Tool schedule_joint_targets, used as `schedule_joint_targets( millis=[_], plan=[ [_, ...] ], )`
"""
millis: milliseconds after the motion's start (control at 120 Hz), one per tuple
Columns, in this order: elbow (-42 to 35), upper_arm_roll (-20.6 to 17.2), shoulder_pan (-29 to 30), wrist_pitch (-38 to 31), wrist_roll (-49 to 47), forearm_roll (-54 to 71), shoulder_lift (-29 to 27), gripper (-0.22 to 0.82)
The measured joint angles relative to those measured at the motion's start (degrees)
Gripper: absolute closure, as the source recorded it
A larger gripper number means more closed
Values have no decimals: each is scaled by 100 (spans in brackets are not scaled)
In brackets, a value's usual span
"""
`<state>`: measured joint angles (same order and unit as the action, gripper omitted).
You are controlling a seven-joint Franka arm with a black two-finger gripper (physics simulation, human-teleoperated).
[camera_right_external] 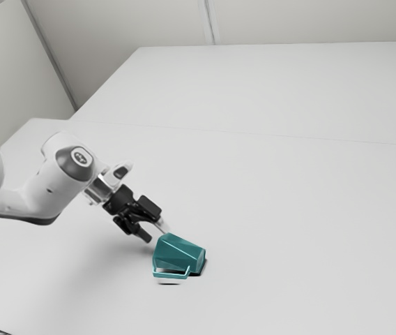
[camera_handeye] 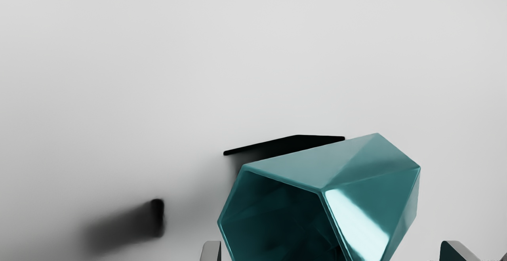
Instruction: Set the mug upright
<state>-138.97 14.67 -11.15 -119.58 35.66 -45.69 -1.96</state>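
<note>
The tipped teal mug (camera_handeye: 368, 185) is cut off by the wrist view's edge, its inside obscured by shadow, and nothing is held by the wide-open gripper (camera_right_external: 155, 233).

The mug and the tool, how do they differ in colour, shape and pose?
The mug is teal, while the tool is mostly black. The mug is one faceted, hollow body with a handle; the tool has two separate fingers. The mug lies tipped over; the tool slants down toward it. Neither stands upright.
</note>
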Motion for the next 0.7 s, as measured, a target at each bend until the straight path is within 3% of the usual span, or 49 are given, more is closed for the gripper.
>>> schedule_joint_targets(
  millis=[700],
  plan=[
    [-276, -16, -186, 116, 1494, -979, 22, 0]
  ],
)
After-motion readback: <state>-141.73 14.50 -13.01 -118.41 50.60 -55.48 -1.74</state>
